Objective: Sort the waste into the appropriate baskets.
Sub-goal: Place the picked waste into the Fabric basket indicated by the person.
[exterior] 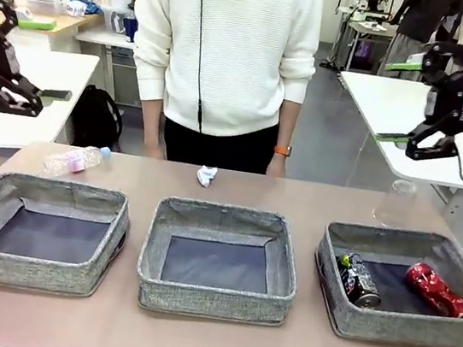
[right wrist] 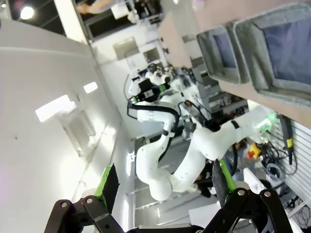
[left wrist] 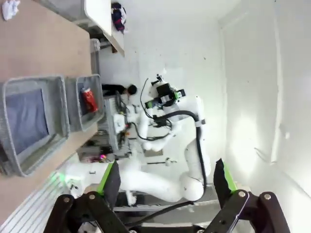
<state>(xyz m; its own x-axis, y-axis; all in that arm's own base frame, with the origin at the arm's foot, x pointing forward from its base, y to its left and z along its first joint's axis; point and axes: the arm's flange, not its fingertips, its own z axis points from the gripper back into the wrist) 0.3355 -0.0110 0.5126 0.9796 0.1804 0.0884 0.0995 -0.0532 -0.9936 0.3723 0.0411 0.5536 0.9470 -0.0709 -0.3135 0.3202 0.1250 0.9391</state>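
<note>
Currently | 3 baskets (exterior: 225, 216) on worktop (exterior: 297, 196) | right basket (exterior: 336, 240): dark can (exterior: 360, 281), red crushed can (exterior: 439, 290) | clear bottle (exterior: 75, 160), white paper wad (exterior: 206, 175) loose behind baskets | left gripper (left wrist: 165, 170), right gripper (right wrist: 164, 172): spread, empty

The baskets (exterior: 214, 296) are woven grey with dark bottoms. One can (exterior: 438, 290) is red; the bottle (exterior: 74, 160) has a pink label.
</note>
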